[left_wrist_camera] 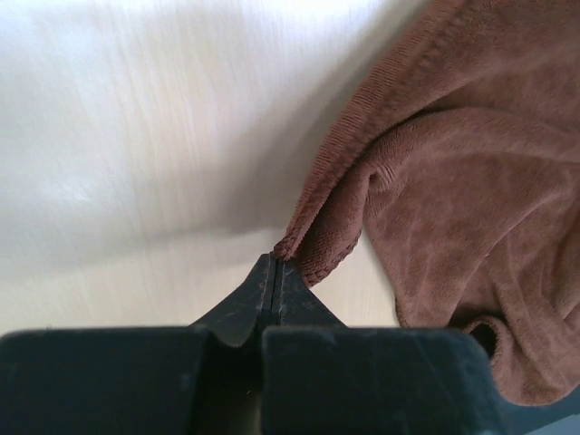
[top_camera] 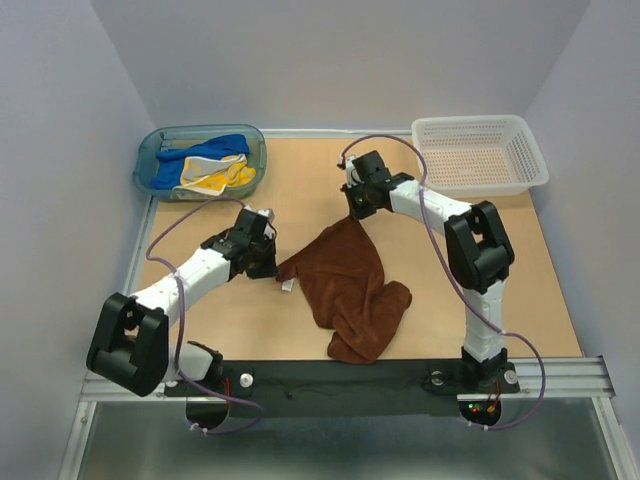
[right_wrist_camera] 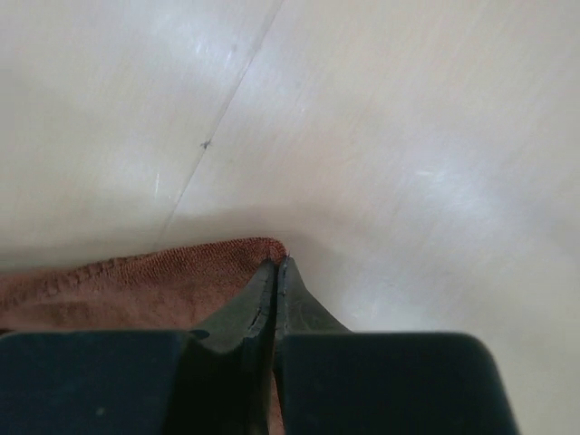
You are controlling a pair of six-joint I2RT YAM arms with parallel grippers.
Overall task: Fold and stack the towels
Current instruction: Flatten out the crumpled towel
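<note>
Two corners of the rust-brown towel (top_camera: 350, 285) are pinched tight. The left end effector (top_camera: 276, 266) reaches in low from centre left. The right end effector (top_camera: 356, 210) points down at upper middle, elbow folded back. The cloth lies crumpled mid-counter (top_camera: 240, 320).

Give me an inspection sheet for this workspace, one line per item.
Surface: wooden table, no spills seen.
Job's things: brown towel crumpled mid-table; blue towel and yellow towel unfolded in the teal tub.
Clutter: white basket at the far right corner.
Claws: left claw and right claw each shut on a corner of the brown towel.
Cables: cable loops run along both arms, off the towel.
Surroundings: plain walls; nothing else seen.
</note>
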